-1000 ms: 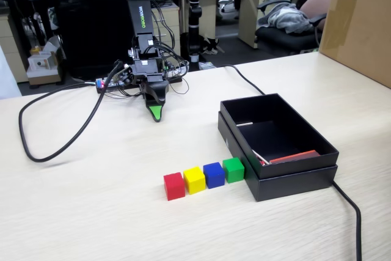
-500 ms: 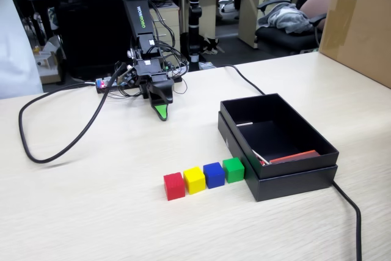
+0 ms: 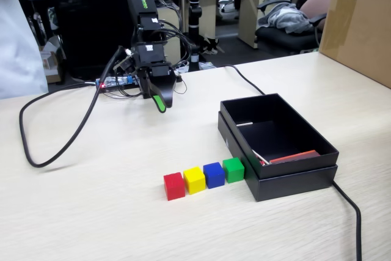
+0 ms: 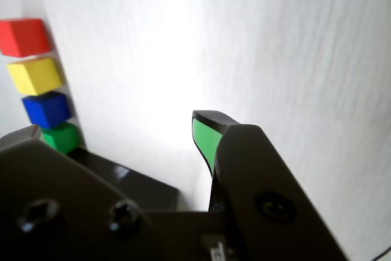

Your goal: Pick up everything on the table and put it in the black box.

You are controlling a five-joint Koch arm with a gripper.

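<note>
tool (image 3: 160,106): raised above the table (image 3: 91,212), empty; only one green-lined tip shows in either view, so its opening cannot be told.
red cube (image 3: 174,186): outer end of a touching row, free on three sides; judged the easiest first pick.
yellow cube (image 3: 194,180), blue cube (image 3: 214,175): mid-row, flanked on both sides.
green cube (image 3: 233,169): just beside the black box (image 3: 293,178).
approach: open wide, descend straight, grip the free faces.
</note>
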